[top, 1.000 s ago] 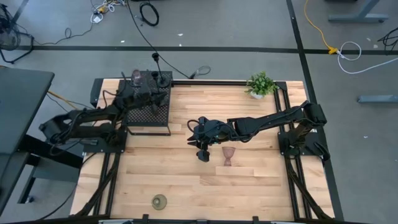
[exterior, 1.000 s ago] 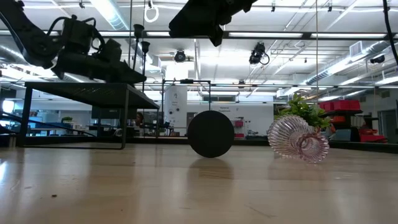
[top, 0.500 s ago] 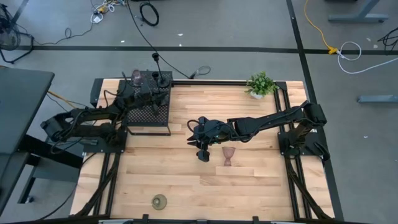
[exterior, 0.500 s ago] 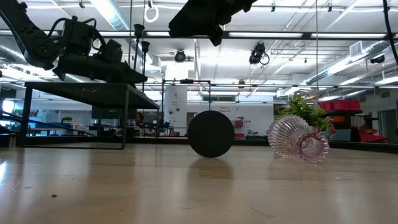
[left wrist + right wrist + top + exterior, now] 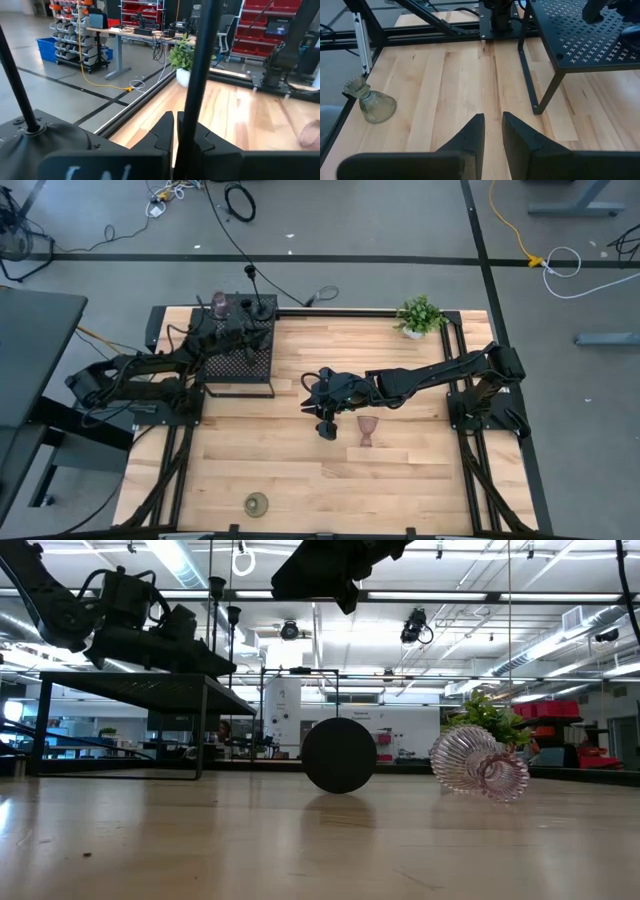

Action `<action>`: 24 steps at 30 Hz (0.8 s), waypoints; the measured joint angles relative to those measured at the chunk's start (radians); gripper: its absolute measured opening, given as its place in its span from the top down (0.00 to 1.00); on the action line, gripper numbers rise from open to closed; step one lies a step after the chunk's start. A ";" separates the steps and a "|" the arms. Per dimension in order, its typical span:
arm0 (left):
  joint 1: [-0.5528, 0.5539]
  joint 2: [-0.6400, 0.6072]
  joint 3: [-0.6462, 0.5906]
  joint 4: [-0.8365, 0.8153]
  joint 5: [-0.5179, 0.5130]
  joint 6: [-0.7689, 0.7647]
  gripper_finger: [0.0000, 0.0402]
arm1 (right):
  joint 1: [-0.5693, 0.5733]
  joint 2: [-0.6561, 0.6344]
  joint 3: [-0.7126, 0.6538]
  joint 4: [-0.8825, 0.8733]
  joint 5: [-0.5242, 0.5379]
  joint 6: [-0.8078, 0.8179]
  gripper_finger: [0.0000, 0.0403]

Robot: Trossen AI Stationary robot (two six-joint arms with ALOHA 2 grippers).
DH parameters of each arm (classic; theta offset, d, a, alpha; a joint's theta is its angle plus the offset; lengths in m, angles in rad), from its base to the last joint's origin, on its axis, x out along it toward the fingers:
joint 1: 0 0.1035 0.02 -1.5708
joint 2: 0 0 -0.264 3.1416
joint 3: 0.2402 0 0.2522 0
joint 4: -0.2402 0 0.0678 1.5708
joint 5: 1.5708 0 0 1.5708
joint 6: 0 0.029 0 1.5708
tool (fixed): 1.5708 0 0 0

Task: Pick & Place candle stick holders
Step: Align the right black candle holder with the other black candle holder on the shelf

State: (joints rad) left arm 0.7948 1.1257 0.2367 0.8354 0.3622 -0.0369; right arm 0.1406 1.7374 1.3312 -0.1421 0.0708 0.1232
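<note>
My left gripper (image 5: 240,332) is over the black mesh box (image 5: 240,358) at the far left, shut on a thin black stem holder (image 5: 197,60). A second black stem (image 5: 262,308) and a pinkish goblet (image 5: 219,302) stand on the box top. My right gripper (image 5: 308,395) hovers mid-table, open by a narrow gap (image 5: 492,132) and empty. Below it a third black holder lies on its side, its round base (image 5: 338,755) facing the near edge. A pinkish goblet (image 5: 369,430) lies on its side beside it. The olive-gold holder (image 5: 257,503) sits near the front edge. My left gripper pinches the black holder's stem (image 5: 186,117) between its two fingers. The fingers come level from the table's left side and lie across the stem. The stem stands upright (image 5: 213,630). The gripper hides its base, so I cannot tell whether it rests on the box top.
A small green potted plant (image 5: 420,315) stands at the far right. The mesh box stands on thin legs (image 5: 542,95) with open room under it. Bare wood lies between the box, the fallen goblet and the olive-gold holder (image 5: 370,102).
</note>
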 joint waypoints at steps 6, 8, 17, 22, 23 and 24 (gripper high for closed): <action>0.002 -0.075 0.000 -0.068 -0.018 -0.004 0.91 | 0.000 0.000 0.000 -0.004 0.000 0.016 0.83; 0.003 -0.120 0.000 -0.118 -0.020 0.001 0.89 | 0.000 0.000 -0.001 -0.007 0.000 0.025 0.83; 0.003 -0.351 -0.001 -0.418 -0.020 0.020 0.78 | -0.002 0.000 -0.001 -0.088 0.008 0.112 0.83; 0.003 -0.479 -0.001 -0.580 0.008 0.046 0.77 | -0.016 0.000 -0.001 -0.237 0.118 0.307 0.83; 0.003 -0.503 -0.001 -0.603 0.009 0.046 0.77 | -0.023 0.000 -0.001 -0.265 0.131 0.344 0.83; 0.003 -0.527 -0.001 -0.624 0.010 0.046 0.77 | -0.030 0.000 -0.001 -0.289 0.137 0.376 0.83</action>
State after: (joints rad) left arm 0.7975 0.5983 0.2359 0.2117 0.3719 0.0092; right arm 0.1103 1.7374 1.3300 -0.4310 0.2082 0.4995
